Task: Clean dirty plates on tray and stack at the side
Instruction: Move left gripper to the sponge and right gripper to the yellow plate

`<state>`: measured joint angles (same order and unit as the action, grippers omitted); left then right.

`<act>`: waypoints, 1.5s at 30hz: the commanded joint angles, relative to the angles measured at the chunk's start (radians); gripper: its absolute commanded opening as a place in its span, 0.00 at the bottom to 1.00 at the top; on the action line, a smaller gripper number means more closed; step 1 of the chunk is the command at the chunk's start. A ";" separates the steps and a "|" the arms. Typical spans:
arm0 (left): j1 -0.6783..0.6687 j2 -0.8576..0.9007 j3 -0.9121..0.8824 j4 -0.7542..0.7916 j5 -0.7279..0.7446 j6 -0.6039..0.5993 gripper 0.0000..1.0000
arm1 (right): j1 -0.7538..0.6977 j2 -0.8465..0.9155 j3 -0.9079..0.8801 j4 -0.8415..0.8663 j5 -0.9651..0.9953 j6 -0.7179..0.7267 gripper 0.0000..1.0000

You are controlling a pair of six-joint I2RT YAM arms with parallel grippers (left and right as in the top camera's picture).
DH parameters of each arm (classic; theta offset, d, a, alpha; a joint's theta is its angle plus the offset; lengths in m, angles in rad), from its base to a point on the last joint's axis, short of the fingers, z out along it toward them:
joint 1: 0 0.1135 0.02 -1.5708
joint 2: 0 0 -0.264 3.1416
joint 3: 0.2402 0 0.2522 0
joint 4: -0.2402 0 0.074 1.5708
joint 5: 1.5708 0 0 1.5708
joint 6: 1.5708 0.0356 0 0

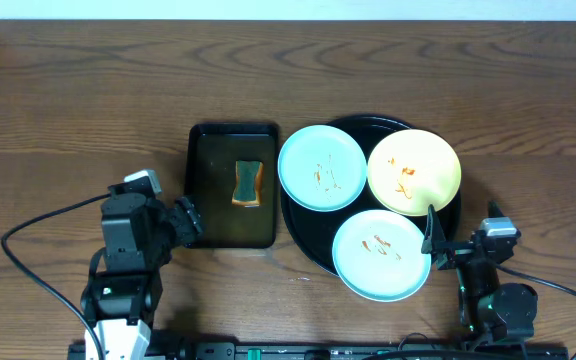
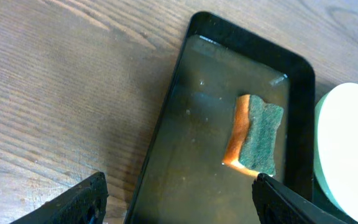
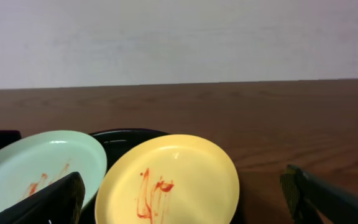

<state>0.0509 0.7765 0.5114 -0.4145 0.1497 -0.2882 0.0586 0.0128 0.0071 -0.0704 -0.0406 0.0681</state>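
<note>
Overhead, three plates crowd the round black tray [image 1: 306, 228]: a far mint plate [image 1: 322, 167] on its left side, overhanging the rim; a yellow plate [image 1: 414, 172] on its far right; and a near mint plate [image 1: 381, 254] hanging over the near rim. Their edges sit touching or just beside one another, and each carries orange-red sauce streaks [image 1: 405, 178]. None of them lies on the bare wood.

Just left of the round tray sits a rectangular black tray [image 1: 213, 215], its floor glossy and wet-looking. A sponge [image 1: 248, 183], orange with a green scrub face, lies in its far right part.

At the near right, the right claw [image 1: 460, 222] stands spread wide and holds nothing, one finger just beside the near mint plate's right edge. At the near left, the left claw [image 1: 190, 220] is also spread wide and empty, by the rectangular tray's near left side and apart from the sponge. Brown wood-grain surface [image 1: 88, 90] lies all around.
</note>
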 commanded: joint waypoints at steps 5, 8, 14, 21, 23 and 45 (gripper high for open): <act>-0.006 0.058 0.114 -0.061 -0.020 0.003 0.76 | 0.007 0.010 0.085 -0.163 0.010 0.048 0.99; -0.013 0.090 0.154 -0.078 -0.020 0.005 0.76 | 0.007 0.052 0.143 -0.244 0.005 0.048 0.99; -0.052 0.172 0.222 -0.112 -0.024 0.005 0.76 | 0.007 0.244 0.285 -0.336 -0.023 0.048 0.99; -0.121 0.297 0.320 -0.177 -0.035 0.005 0.76 | 0.008 0.562 0.483 -0.408 -0.047 0.048 0.99; -0.138 0.334 0.350 -0.200 -0.035 0.005 0.77 | 0.007 0.650 0.550 -0.445 -0.047 0.048 0.99; -0.308 0.715 0.512 -0.159 -0.090 0.005 0.88 | 0.008 1.020 0.810 -0.589 -0.154 0.032 0.99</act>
<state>-0.2546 1.4750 1.0012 -0.6106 0.0711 -0.2882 0.0586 1.0313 0.7967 -0.6613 -0.1696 0.1020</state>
